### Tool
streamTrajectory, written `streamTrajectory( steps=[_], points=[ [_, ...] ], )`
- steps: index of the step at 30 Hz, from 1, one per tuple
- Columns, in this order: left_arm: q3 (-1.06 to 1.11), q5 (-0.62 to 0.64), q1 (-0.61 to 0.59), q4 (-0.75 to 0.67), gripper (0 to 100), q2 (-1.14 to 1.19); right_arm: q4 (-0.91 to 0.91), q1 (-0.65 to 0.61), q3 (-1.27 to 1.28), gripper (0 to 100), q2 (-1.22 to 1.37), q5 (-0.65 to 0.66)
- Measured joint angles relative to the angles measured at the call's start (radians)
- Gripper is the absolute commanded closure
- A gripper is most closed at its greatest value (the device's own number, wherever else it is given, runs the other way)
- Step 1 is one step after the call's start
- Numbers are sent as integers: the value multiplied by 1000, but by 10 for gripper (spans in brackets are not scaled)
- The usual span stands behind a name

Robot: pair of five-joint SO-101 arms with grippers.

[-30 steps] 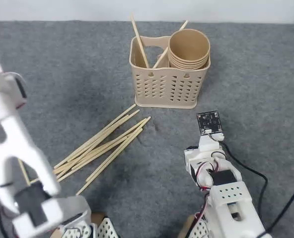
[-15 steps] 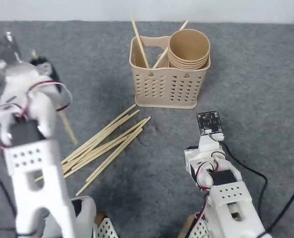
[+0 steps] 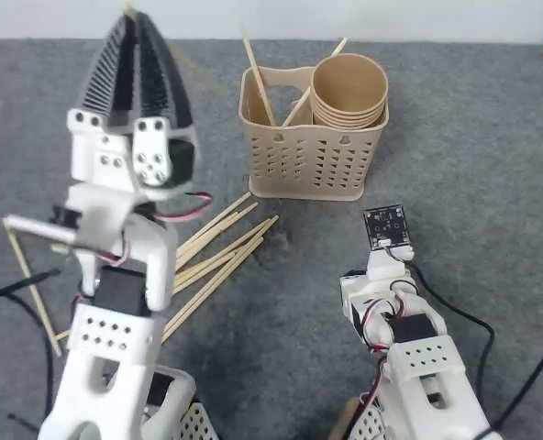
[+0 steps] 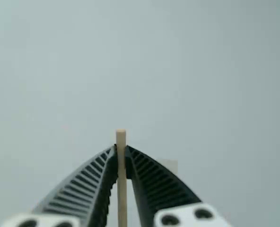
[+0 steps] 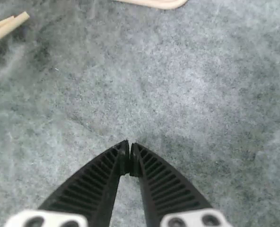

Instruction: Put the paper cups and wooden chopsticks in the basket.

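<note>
Between the left fingers [image 4: 95, 177]: one wooden chopstick [image 4: 121, 189] is being pinched. Both fingers are pressing on it from either side with no gap, and its blunt end is sticking out just past their tips.
Beyond those fingertips: a plain pale backdrop [image 4: 201, 71] is filling the left wrist view.
Left fingers from above: in the high view the left fingers [image 3: 116, 69] are standing raised off the grey surface [image 3: 473, 137], tips pointing up and away. The basket [image 3: 308, 156] is sitting off to their side, apart from them.
Right fingers [image 5: 159, 184]: these are lying pressed together tip to tip, gripping nothing, and aiming down at the surface [image 5: 201, 85].
Ahead of the right fingertips: the basket's base edge [image 5: 154, 4] is showing, with the ends of the loose chopsticks [image 5: 7, 26] off to one side.
Inside the basket: stacked paper cups [image 3: 349, 87] are nesting in one compartment, and two chopsticks [image 3: 256, 73] are leaning in the other.
Below the raised left fingers: the loose chopsticks [image 3: 212, 257] are lying bundled on the surface, partly behind the arm.
</note>
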Motion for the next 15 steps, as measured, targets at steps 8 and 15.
streamTrajectory(
  steps=[8,15],
  points=[
    [-98,-97,112,-160,987,184,0,0,0,977,0,0],
    [-98,-124,120,-298,987,466,0,0,0,977,0,2]
  ],
)
